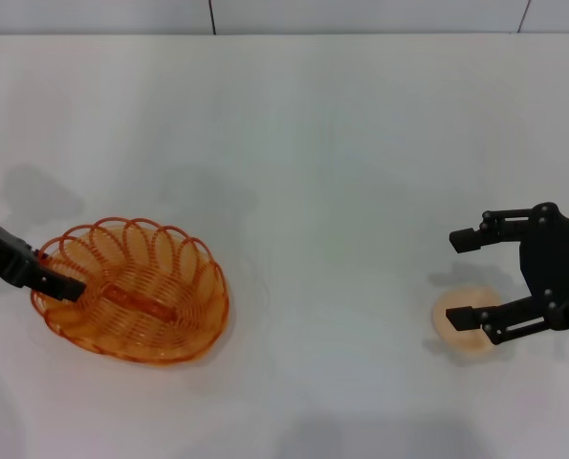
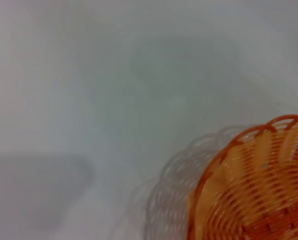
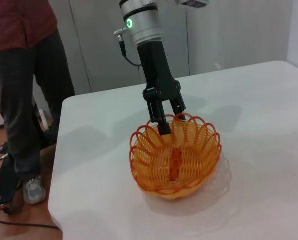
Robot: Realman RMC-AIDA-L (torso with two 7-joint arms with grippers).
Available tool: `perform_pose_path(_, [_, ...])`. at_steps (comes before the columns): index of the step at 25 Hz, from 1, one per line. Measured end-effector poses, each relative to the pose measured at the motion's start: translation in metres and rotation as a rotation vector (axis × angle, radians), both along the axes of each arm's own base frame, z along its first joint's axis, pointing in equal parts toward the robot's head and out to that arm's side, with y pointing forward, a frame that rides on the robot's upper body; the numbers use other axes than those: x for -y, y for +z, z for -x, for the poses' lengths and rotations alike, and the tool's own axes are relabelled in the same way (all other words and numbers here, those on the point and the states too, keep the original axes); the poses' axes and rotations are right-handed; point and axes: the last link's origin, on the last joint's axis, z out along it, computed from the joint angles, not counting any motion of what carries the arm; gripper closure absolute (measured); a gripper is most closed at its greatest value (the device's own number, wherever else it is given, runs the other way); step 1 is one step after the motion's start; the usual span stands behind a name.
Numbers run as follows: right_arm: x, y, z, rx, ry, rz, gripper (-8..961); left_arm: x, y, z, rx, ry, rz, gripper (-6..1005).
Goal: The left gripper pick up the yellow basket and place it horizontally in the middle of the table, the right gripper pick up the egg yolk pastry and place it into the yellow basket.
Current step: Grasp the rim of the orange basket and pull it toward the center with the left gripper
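Because the left end effector [image 1: 62, 284] appears clamped on only one rim loop of the yellow basket [image 1: 136, 292], lifted at the counter's [image 1: 313, 143] left, it may tilt or slip, while the open right end effector [image 1: 466, 279] straddles the egg yolk pastry [image 1: 468, 330].

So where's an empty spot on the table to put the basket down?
The widest bare stretch of table lies between the yellow basket and the egg yolk pastry. It is crowded where the left gripper grips the basket's rim, and where the right gripper hangs open over the pastry.
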Motion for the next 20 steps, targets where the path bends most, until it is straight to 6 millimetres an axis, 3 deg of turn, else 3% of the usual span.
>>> perform_pose_path(3, [0.0001,0.0000,0.0000,0.000,0.000,0.001,96,0.0006,-0.0041,0.0024,0.003,0.009,0.004,146])
perform_pose_path(9, [0.0003,0.0000,0.0000,0.000,0.000,0.002,96,0.0000,-0.0073,0.0026,0.001,0.006,0.005,347])
perform_pose_path(20, [0.0006,0.0000,-0.0004,0.000,-0.001,0.002,96,-0.0018,-0.0081,0.0030,-0.006,0.006,-0.007,447])
